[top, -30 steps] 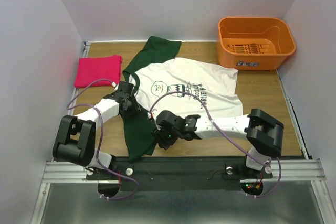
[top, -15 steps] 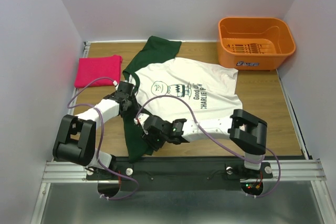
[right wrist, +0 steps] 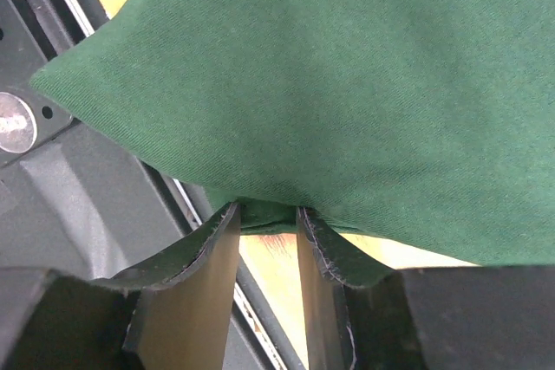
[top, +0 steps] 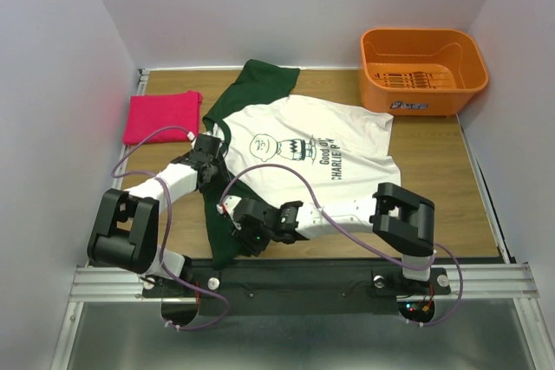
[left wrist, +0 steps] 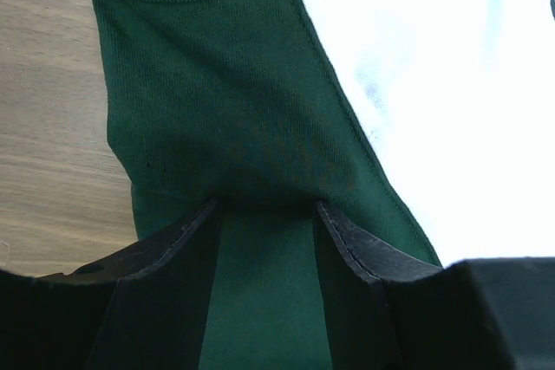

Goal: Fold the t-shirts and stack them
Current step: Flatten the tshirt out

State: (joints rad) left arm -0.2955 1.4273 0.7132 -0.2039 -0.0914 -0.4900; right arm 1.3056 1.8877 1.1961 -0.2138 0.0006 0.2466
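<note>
Folded tee (top: 161,117) far left, spread tee (top: 321,149) centre, basket (top: 422,71) far right

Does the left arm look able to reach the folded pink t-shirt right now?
Likely yes: the pink t-shirt lies near the left gripper, nothing between. But it is pinching the Charlie Brown t-shirt, so it must let go first.

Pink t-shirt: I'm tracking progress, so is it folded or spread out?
Folded. The pink t-shirt lies as a compact rectangle with no sleeves showing, at the far left.
</note>
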